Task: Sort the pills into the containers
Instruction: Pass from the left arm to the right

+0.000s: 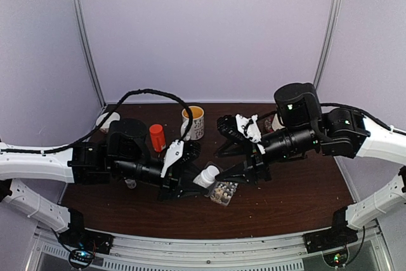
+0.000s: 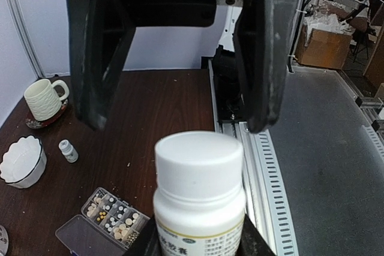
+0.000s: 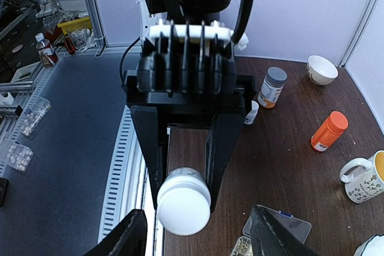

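Print on the white bottle [image 2: 199, 178] is cut off by the lower edge of the left wrist view. The left gripper [image 3: 185, 196], clamped round the bottle's body, shows there only as dark slivers either side of the label. The right wrist view shows that grip plainly, with the cap pointing out at the camera. Ahead of the cap the right gripper [image 2: 180, 118] stands with its jaws wide apart, clear of the bottle on both sides. From above, both arms crowd over the bottle, and the organizer box [image 1: 223, 191] just beside it, toward the arm bases, is only a small blur. The right wrist view clips the box at its bottom edge, leaving one corner and part of the lid [image 3: 282, 223]. The left wrist view gives the best look: the box lies on the brown table [image 2: 162, 106] to the left of the bottle, its clear lid swung open beside rows of small compartments [image 2: 111, 211]. These hold the pills [image 2: 123, 231], tiny whitish and tan pellets, a few to a cell. The colours seem grouped by cell, though the view is too small to be sure.
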Controlling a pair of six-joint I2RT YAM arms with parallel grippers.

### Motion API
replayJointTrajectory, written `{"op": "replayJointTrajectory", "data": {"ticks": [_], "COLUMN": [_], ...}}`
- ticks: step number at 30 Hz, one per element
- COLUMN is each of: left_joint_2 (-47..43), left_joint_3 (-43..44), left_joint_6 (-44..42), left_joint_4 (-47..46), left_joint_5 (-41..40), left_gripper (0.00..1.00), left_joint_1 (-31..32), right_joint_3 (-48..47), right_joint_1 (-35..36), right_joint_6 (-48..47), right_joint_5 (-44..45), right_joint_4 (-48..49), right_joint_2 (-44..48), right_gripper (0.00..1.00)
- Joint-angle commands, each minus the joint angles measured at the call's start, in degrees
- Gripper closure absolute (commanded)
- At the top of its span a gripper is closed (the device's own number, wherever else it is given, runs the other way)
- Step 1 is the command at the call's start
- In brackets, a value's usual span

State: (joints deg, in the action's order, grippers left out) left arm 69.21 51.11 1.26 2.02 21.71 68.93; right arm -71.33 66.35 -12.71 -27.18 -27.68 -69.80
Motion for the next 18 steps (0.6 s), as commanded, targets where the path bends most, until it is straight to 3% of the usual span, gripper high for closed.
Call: {"op": "replayJointTrajectory", "data": {"ticks": [1, 9, 18], "left_joint_2": [-0.15, 0.15, 0.12], "left_joint_3": [1.09, 1.01, 0.83], "left_joint_6": [0.60, 0.59, 0.41], "left_joint_4": [-2.81, -3.43, -3.21], "left_joint_5": [2.24, 1.88, 1.42], "left_gripper": [0.87, 0.87, 0.87], "left_joint_1": [-0.37, -0.42, -0.38], "right_joint_3": [-1.68, -2.36, -2.76], "right_joint_1": [1.19, 2.01, 2.24], "right_joint_6": [-2.01, -1.99, -1.41], "right_joint_5": [2.08, 0.97, -0.79], "right_joint_4": [-2.41, -1.96, -0.34], "right_joint_2": [-1.15, -3.27, -4.51], "right_gripper": [0.40, 0.51, 0.57]}}
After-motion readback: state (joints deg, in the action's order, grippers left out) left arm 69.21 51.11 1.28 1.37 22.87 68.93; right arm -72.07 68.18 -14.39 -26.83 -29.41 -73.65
